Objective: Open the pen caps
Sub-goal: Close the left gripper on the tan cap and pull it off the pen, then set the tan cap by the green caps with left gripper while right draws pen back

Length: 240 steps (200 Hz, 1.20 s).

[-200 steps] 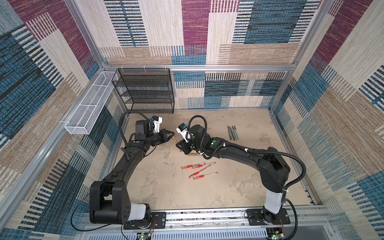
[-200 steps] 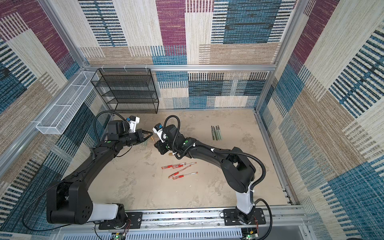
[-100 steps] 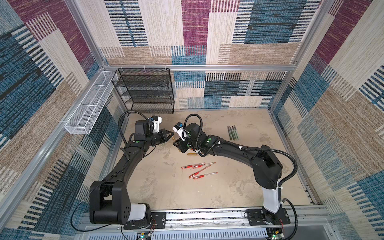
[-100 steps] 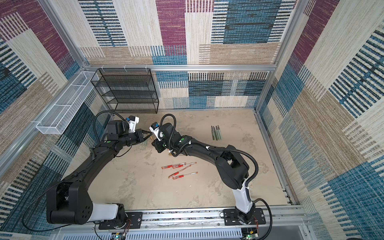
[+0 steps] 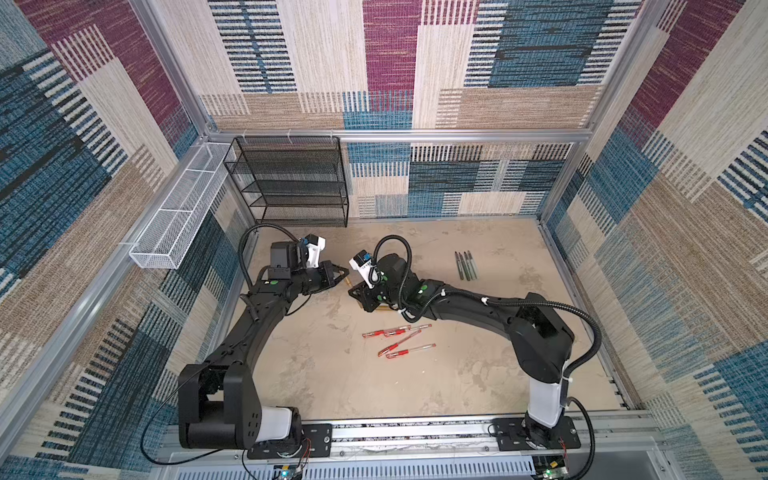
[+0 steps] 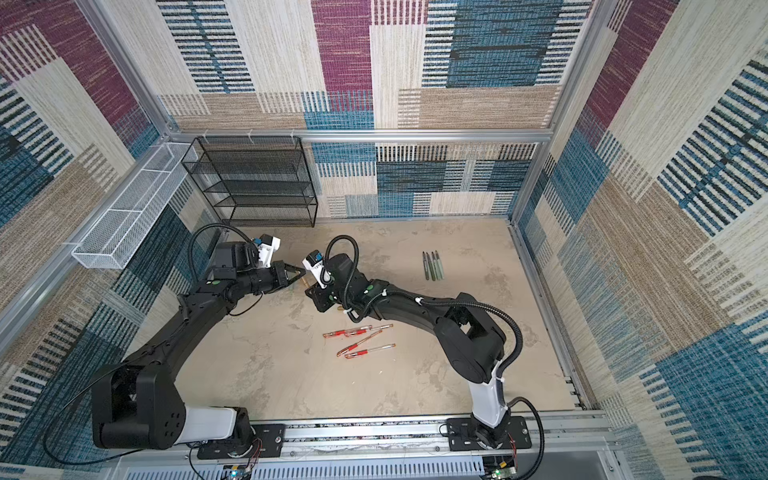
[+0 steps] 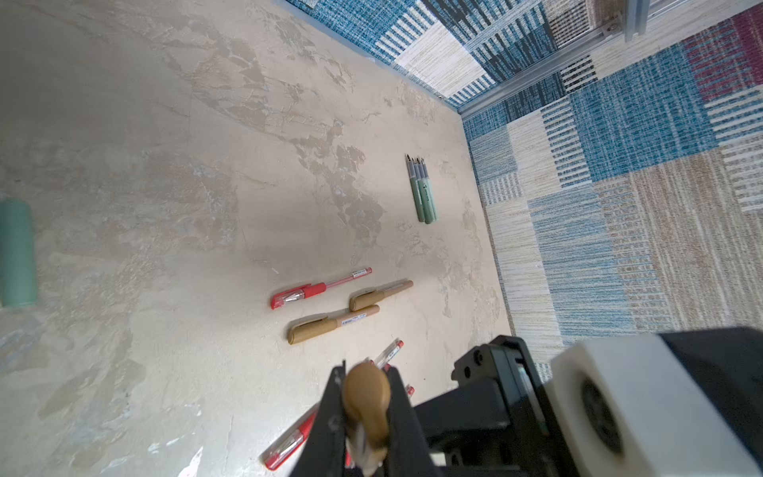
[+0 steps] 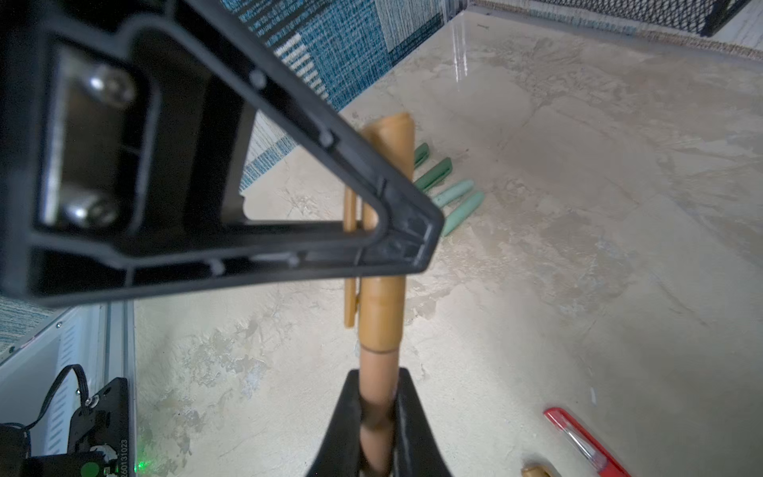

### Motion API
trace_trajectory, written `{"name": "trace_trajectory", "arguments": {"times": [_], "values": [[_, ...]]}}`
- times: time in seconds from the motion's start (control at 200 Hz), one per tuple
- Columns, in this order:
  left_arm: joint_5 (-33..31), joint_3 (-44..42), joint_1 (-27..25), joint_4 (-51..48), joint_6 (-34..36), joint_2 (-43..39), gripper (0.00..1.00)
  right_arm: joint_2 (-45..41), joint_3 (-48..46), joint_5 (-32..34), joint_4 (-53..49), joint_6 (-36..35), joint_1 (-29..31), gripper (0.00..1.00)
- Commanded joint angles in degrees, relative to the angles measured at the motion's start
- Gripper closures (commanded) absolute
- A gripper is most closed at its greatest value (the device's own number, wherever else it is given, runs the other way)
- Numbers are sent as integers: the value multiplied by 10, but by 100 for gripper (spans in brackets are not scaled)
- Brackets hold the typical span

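A gold pen is held in the air between both grippers. In the right wrist view its gold pen cap (image 8: 386,206) points away, with the paler pen body (image 8: 377,371) below it. My left gripper (image 7: 366,371) is shut on the cap, whose rounded end (image 7: 366,394) shows between the fingers. My right gripper (image 8: 377,382) is shut on the pen body. In both top views the left gripper (image 5: 343,275) (image 6: 297,275) and the right gripper (image 5: 358,293) (image 6: 312,293) meet at the floor's left middle. Several loose green caps (image 8: 452,194) lie on the floor.
Several red capped pens (image 5: 399,338) lie mid-floor. Two gold capped pens (image 7: 332,325) lie under the right arm. Several uncapped green pen bodies (image 5: 466,266) lie at the back right. A black mesh shelf (image 5: 291,183) and a white wire basket (image 5: 178,216) stand at the back left.
My right gripper has shut on the gold pen's body. The left arm has stayed still.
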Motion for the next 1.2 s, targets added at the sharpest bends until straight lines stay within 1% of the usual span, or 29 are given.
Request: {"name": "trace_trajectory", "arguments": {"times": [0.0,0.145,0.235,0.506,0.636,0.646,0.671,0.811,0.876,0.992,1.197], "values": [[-28,34,13,29,25,4,100,-16,-38,-3,-57,19,2,100],[-52,85,29,-10,40,20,100,-40,-88,-1,-41,33,6,100],[-55,104,37,-25,45,31,100,-57,-109,7,-38,35,7,100],[-60,99,40,-26,50,33,100,-82,-119,22,-49,23,6,100],[-76,103,35,-42,74,50,100,-100,-121,32,-52,29,-4,100],[-93,104,34,-44,77,52,100,-101,-121,33,-52,30,-6,100],[-108,107,31,-49,87,56,100,-107,-123,35,-53,32,-9,100],[-169,143,-8,-113,176,96,100,-137,-134,50,-67,43,-33,100],[-189,157,-28,-137,205,118,100,-154,-144,55,-73,48,-43,100],[-226,180,-44,-169,209,167,100,-187,-168,66,-82,58,-64,100],[-275,243,-52,-216,211,261,100,-248,-212,90,-97,65,-86,100]]}}
